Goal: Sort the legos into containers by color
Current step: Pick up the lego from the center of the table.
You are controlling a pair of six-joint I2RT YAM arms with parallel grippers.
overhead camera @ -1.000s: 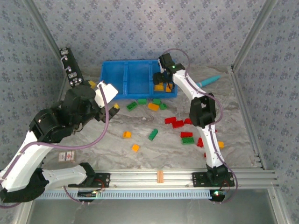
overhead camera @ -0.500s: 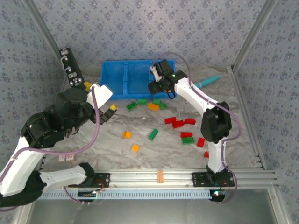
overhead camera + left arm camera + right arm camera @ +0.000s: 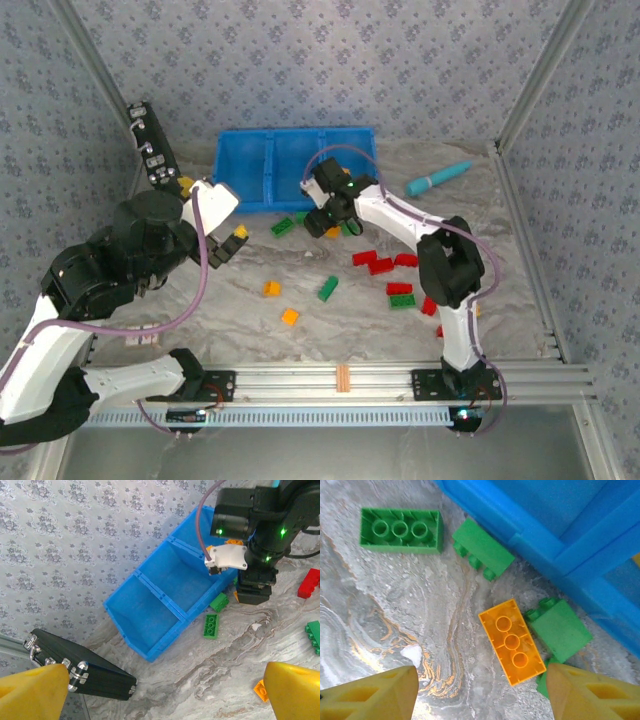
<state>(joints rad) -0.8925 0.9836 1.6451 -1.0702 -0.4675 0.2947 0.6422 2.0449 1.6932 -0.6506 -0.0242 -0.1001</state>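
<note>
The right pincer hangs spread over the table, a veined, marble-patterned surface. Its blunt yellow fingertips stand wide apart with only bare stone pattern between them. Just ahead of the gap, nearer the right fingertip, lies an orange brick of glossy plastic, hollow side up, showing three round tubes. A squat green brick sits against its right side. Farther out, a tipped green brick lies just beside the wall of the smooth blue bin, and a long green brick rests upside down to the left. The left pincer is spread and empty, well apart from the bin. Red bricks lie scattered nearer the arms' bases.
</note>
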